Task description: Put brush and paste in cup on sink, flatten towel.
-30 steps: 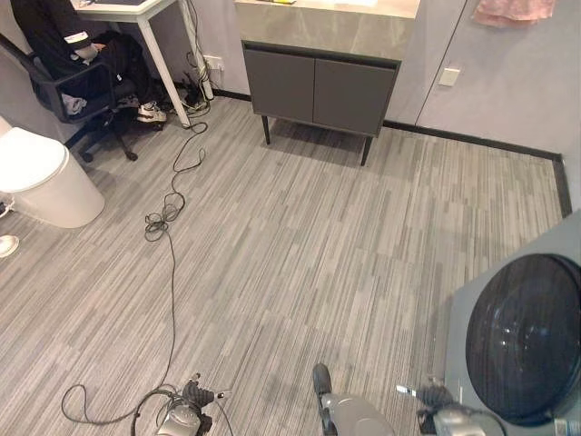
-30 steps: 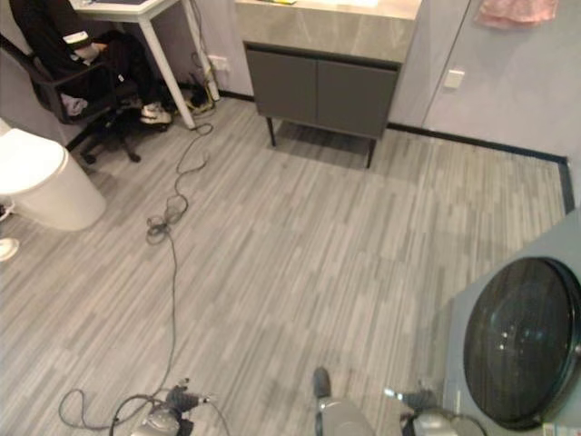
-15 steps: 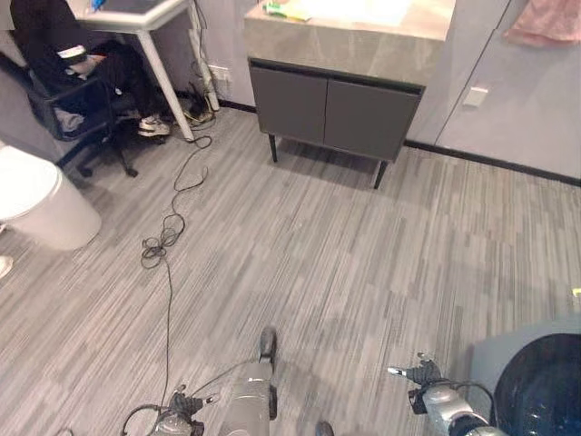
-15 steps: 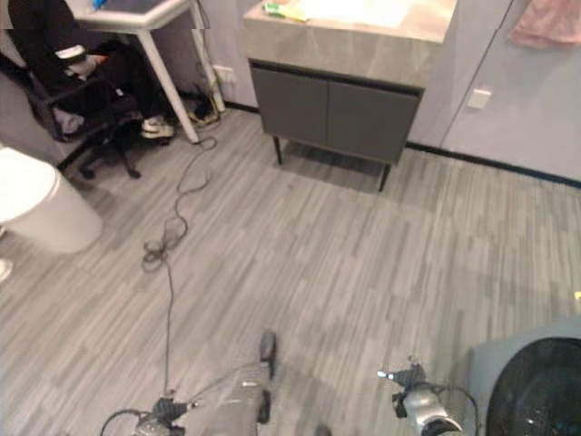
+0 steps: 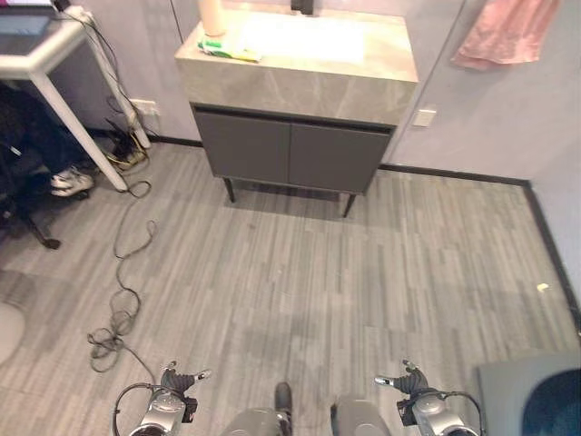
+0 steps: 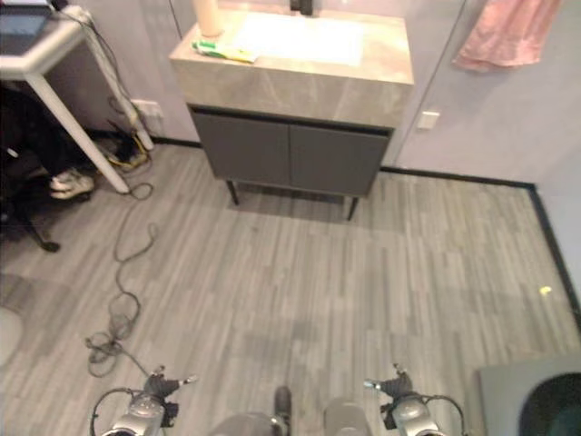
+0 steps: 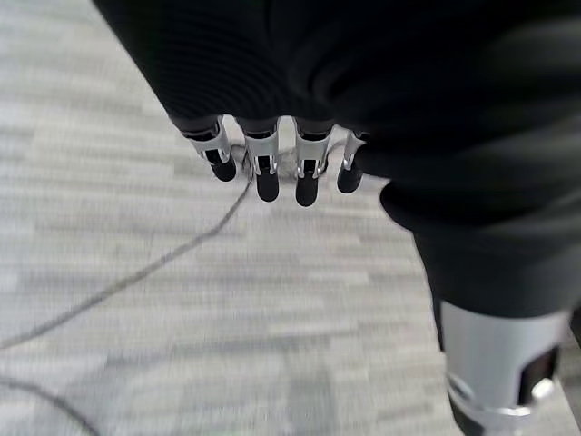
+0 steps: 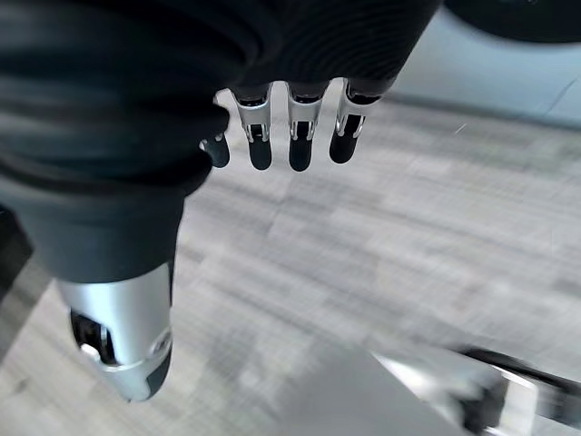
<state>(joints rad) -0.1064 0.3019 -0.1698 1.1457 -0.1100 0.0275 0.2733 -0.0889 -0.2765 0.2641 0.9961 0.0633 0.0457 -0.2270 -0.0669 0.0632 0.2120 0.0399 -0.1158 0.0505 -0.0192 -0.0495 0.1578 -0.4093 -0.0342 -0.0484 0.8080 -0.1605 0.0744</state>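
Left eye view: sink (image 5: 304, 38) set in a stone-topped vanity (image 5: 295, 86) with dark grey cabinet doors, against the far wall. Green toothpaste (image 5: 230, 50) lying flat on the vanity top, just left of the sink basin; whether the brush lies with it cannot be told. Pale cup (image 5: 211, 15) upright at the vanity's back left corner, just behind the toothpaste. Pink towel (image 5: 505, 32) hanging bunched on the wall to the right of the vanity, well apart from it. White table (image 5: 50, 68) at the far left, a person's white shoe (image 5: 71, 182) on the floor beneath it. Grey striped floor (image 5: 309, 272) between vanity and robot.

Left hand (image 5: 174, 381) low at the bottom edge, left of centre; right hand (image 5: 408, 383) low at the bottom edge, right of centre; both well apart from the vanity. Left wrist view: fingers (image 7: 265, 168) relaxed and hanging over the floor, holding nothing. Right wrist view: fingers (image 8: 300, 136) likewise loose, nothing between them, floor below.
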